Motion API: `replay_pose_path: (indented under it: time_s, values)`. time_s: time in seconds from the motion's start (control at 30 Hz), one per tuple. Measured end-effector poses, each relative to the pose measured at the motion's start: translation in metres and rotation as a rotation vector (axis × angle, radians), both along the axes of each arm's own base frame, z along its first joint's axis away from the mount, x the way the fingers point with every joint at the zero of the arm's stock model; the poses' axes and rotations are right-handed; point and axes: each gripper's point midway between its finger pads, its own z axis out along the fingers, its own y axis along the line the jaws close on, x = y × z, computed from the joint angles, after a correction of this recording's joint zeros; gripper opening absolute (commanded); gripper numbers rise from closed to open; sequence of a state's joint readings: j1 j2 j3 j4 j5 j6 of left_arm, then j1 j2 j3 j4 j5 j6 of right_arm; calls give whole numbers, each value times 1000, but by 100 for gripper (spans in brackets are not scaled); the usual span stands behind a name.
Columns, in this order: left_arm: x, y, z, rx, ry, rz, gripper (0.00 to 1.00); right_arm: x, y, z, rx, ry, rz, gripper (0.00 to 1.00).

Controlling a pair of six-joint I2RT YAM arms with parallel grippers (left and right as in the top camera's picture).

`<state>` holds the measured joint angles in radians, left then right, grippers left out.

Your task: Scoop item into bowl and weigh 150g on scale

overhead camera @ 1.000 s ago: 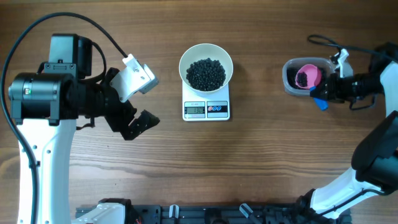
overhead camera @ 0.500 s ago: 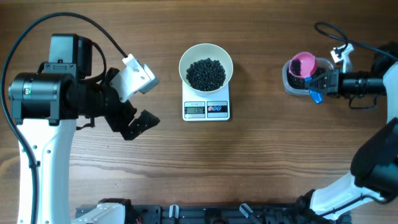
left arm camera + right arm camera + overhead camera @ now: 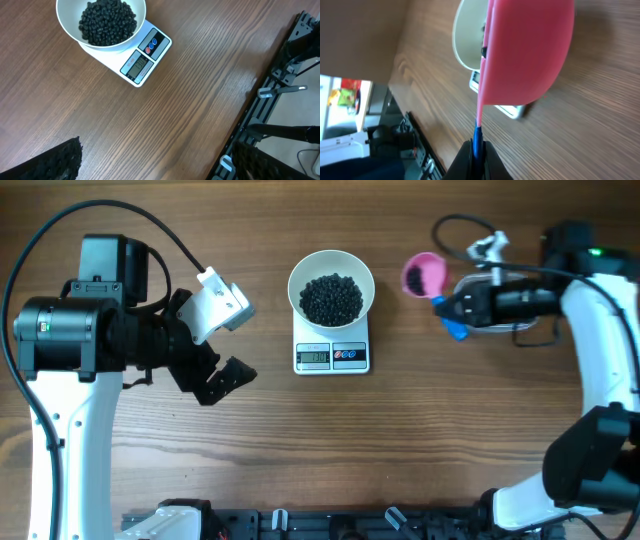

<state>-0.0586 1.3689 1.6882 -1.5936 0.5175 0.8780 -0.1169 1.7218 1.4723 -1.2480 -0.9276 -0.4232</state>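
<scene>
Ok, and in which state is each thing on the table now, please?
bowl: on the scale, partly full of beans
scale: display on, digits showing
scoop: lifted, dark pieces inside
right gripper: shut on the scoop's handle
left gripper: open, empty

White arm links (image 3: 60,420) w/ blk joints (image 3: 60,335), blk cables (image 3: 120,213).

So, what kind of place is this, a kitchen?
Likely a robot lab bench, not a kitchen: a left arm and a right arm flank a wooden table holding a scale and bowl.
</scene>
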Motion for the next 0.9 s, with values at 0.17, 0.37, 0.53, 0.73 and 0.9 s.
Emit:
replay_pose_path:
  time_s: [0.17,0.37,0.53,0.73,0.9]
  values:
    - [0,0,0,0,0,0,100,1,30,2,8,-17,55,4]
    - [0,0,0,0,0,0,100,3,56,5,15,-51,100,4]
    - [0,0,0,0,0,0,100,3,76,2,-11,-71,132,4]
    - [0,0,0,0,0,0,100,5,94,-5,-82,-119,169,4]
    - [0,0,0,0,0,0,100,8,104,-17,-201,-169,184,4]
